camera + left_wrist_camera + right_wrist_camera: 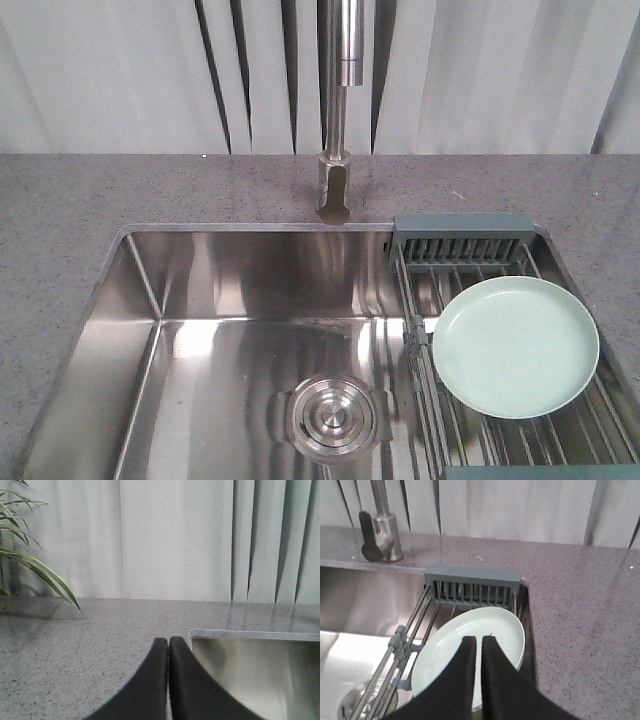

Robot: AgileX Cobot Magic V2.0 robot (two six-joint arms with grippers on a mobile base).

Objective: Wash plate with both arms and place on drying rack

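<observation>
The pale mint-green plate (515, 345) lies flat on the metal rods of the drying rack (463, 240), which spans the right end of the sink. Neither arm shows in the front view. In the right wrist view, my right gripper (479, 637) hovers above the plate (455, 645). Its black fingers are shut to a thin slit and hold nothing. The rack's slotted grey-blue upright (470, 582) stands just beyond the plate. My left gripper (169, 640) is shut with its tips touching. It is empty, over the grey countertop beside the sink's corner (192, 632).
A steel faucet (338, 150) rises behind the shiny sink basin (250, 265), which has a round drain (330, 415) in its floor. Speckled grey countertop (60, 210) surrounds the sink. A leafy plant (30, 565) stands far left and white curtains hang behind.
</observation>
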